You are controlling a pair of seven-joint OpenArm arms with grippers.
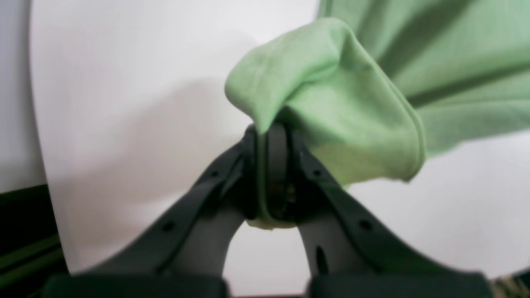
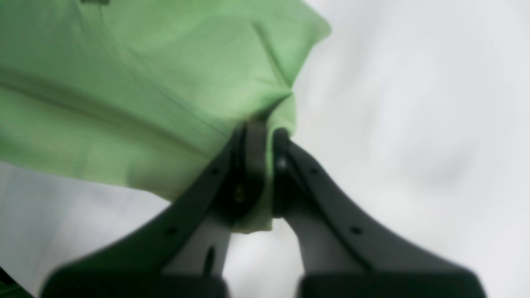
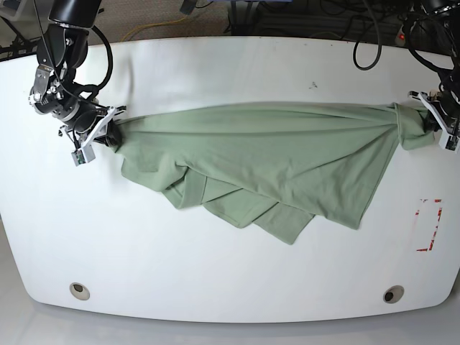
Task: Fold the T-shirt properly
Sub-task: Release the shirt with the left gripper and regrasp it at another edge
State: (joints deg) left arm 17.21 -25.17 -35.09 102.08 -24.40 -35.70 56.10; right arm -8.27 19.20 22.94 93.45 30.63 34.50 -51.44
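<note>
On white table, T-shirt, red marking

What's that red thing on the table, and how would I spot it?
Start at the white table and go to the edge beside the left gripper. Beside the T-shirt lies a red outlined rectangle, the only red mark on the table.

A broad white table with rounded corners fills most of the room in front of me, its top glossy under even, soft light. Near its front edge sit two round grommet holes, one toward each corner, and a small red-outlined rectangle marks the left side. Beyond the far edge, dark cables tangle across the floor.
</note>
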